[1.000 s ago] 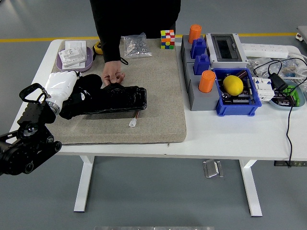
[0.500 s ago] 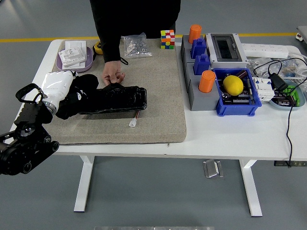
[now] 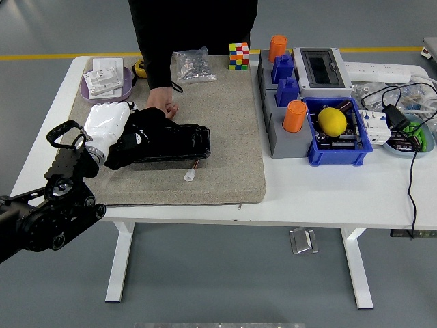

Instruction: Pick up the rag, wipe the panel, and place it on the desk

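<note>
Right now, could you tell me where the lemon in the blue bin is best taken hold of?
Grip the lemon across its rounded middle, coming straight down from above: it sits exposed on top of the parts in the blue bin, whose walls block its sides.

1 head view only, set high on the robot's side, facing forward and down. The white table [image 3: 328, 191] spans the frame; its near edge runs low, floor beneath. No second view.
</note>
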You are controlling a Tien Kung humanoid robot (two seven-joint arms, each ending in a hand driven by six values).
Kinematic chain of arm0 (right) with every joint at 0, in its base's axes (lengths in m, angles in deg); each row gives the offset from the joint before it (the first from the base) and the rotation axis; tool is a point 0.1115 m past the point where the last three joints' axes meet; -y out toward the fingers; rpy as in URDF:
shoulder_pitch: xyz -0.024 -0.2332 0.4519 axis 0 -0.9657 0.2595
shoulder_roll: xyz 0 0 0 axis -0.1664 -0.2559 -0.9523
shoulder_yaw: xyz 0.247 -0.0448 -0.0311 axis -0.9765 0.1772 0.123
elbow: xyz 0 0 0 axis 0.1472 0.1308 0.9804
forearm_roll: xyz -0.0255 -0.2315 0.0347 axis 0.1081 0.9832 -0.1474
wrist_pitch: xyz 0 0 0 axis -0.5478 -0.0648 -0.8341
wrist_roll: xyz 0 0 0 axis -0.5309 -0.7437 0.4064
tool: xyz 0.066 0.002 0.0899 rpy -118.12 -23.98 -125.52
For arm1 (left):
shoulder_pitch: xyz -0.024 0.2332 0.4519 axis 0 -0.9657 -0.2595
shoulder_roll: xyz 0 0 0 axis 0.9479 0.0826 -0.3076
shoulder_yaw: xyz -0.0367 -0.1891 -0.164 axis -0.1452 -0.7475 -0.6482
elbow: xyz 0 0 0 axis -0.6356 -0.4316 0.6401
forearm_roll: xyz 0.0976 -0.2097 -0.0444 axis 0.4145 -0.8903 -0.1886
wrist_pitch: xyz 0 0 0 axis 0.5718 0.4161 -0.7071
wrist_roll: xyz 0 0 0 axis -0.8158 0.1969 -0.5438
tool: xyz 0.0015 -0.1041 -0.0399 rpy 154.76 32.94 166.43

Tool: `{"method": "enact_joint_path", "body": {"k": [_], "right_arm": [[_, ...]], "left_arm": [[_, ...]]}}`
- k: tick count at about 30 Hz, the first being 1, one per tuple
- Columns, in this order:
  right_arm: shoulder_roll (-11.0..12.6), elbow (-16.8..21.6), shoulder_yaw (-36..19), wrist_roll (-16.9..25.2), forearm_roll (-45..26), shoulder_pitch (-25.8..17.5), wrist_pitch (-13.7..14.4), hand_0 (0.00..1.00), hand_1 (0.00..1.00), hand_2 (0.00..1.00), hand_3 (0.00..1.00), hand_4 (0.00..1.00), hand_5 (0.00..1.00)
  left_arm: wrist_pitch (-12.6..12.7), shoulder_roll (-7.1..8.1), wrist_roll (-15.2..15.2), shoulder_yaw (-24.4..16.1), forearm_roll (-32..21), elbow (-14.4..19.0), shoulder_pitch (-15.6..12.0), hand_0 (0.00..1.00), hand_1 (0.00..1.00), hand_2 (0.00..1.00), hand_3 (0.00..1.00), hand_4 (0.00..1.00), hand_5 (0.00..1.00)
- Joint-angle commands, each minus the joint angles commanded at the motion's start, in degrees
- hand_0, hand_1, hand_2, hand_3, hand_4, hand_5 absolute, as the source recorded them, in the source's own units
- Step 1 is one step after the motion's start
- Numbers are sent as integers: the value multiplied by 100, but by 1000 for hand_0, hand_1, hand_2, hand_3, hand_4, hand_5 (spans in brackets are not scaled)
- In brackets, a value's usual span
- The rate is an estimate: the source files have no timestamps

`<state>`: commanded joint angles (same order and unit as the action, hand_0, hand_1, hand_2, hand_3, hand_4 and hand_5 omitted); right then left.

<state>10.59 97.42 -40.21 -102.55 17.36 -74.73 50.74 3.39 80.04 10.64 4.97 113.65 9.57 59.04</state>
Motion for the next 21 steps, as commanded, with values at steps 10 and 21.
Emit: {"method": "enact_joint_path", "body": {"k": [10, 21], "right_arm": [[23, 0, 40, 7, -15, 10, -1, 748, 681, 707, 597, 952, 586], [47, 0, 32, -4, -2, 33, -6, 746, 682, 707, 597, 953, 586]], "left_arm": [[-75, -170, 65, 341, -69, 269, 145, 220, 143, 529, 424, 341, 2], [-108, -269, 111, 544, -68, 442, 256, 220, 143, 530, 424, 345, 2]]}}
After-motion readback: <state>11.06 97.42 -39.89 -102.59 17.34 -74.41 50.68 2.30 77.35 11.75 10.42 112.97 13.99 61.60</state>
